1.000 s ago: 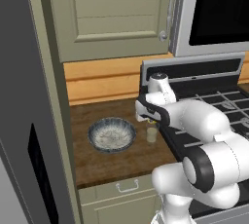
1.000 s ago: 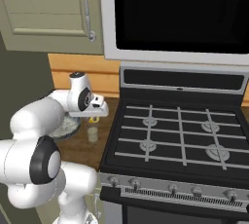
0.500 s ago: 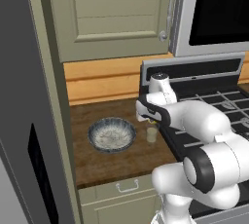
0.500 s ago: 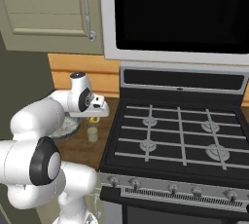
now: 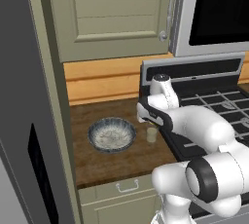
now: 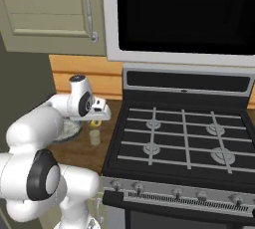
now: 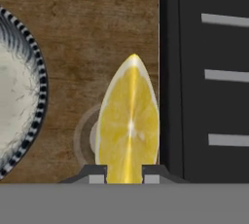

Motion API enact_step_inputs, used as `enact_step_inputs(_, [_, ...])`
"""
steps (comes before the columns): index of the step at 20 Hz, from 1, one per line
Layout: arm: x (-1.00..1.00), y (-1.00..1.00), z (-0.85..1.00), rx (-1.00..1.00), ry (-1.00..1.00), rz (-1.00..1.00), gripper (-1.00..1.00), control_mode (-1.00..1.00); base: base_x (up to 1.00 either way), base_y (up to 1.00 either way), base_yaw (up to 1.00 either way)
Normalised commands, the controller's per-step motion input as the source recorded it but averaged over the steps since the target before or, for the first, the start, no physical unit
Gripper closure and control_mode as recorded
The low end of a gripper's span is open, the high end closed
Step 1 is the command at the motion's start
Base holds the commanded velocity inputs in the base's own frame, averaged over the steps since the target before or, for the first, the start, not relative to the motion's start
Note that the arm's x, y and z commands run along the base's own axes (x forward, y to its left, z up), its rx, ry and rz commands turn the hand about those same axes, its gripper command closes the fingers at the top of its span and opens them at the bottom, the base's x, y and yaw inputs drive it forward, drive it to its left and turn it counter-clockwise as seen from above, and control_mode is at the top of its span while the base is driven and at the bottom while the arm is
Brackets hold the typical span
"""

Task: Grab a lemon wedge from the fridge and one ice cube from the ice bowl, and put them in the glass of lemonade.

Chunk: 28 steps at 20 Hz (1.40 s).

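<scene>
Gripper (image 7: 124, 175) is pinched shut on the lemon wedge (image 7: 129, 123), hanging right over the glass of lemonade (image 5: 151, 134), with the ice bowl (image 5: 112, 135) just beside it on the counter (image 5: 97, 164). Going by looks, that wedge is light, soft and slick, so a hold across its flat sides seems safest.

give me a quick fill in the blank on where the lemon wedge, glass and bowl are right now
The gripper is shut on the lemon ____.
The lemon wedge hangs directly above the ____ of lemonade.
The glass of lemonade stands between the ice bowl and the ____.
The ice bowl sits on a ____ counter.

Missing words: wedge; glass; stove; wooden
</scene>
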Motion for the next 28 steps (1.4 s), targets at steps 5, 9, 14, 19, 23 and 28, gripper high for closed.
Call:
enact_step_inputs(5, [-0.02, 0.00, -0.03, 0.00, 0.00, 0.00, 1.00, -1.00, 0.00, 0.00, 0.00])
enact_step_inputs(9, [0.00, 0.00, -0.15, 0.00, 0.00, 0.00, 1.00, -1.00, 0.00, 0.00, 0.00])
enact_step_inputs(14, [0.00, 0.00, -0.03, 0.00, 0.00, 0.00, 1.00, -1.00, 0.00, 0.00, 0.00])
enact_step_inputs(19, [0.00, 0.00, 0.00, 0.00, 0.00, 0.00, -1.00, -1.00, 0.00, 0.00, 0.00])
enact_step_inputs(23, [0.00, 0.00, 0.00, 0.00, 0.00, 0.00, -1.00, -1.00, 0.00, 0.00, 0.00])
enact_step_inputs(28, [0.00, 0.00, 0.00, 0.00, 0.00, 0.00, -1.00, -1.00, 0.00, 0.00, 0.00])
